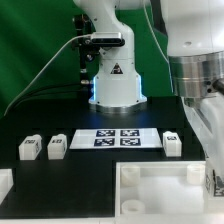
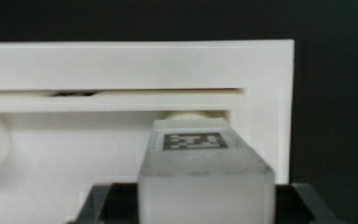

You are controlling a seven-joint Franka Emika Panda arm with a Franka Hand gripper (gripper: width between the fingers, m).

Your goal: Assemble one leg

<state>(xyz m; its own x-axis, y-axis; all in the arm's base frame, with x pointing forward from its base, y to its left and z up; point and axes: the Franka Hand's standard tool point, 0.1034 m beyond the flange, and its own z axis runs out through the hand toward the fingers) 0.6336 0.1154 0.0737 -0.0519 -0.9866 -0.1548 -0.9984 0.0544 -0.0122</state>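
Observation:
In the wrist view my gripper (image 2: 202, 202) is shut on a leg (image 2: 197, 150), a white chunky block with a black-and-white tag on its face. The black fingers (image 2: 108, 200) press on both of its sides. The leg stands in the large white tray-like piece (image 2: 140, 70), near a corner, beside a long slot in it. In the exterior view the held leg (image 1: 213, 183) shows at the far right edge under the arm (image 1: 200, 90). Three more legs stand on the table: two at the exterior view's left (image 1: 30, 147) (image 1: 57, 146) and one right of the marker board (image 1: 171, 144).
The marker board (image 1: 118, 137) lies in the middle in front of the robot base (image 1: 113, 85). The tray-like piece (image 1: 160, 195) fills the near right of the table. Another white part (image 1: 5, 185) sits at the near left edge.

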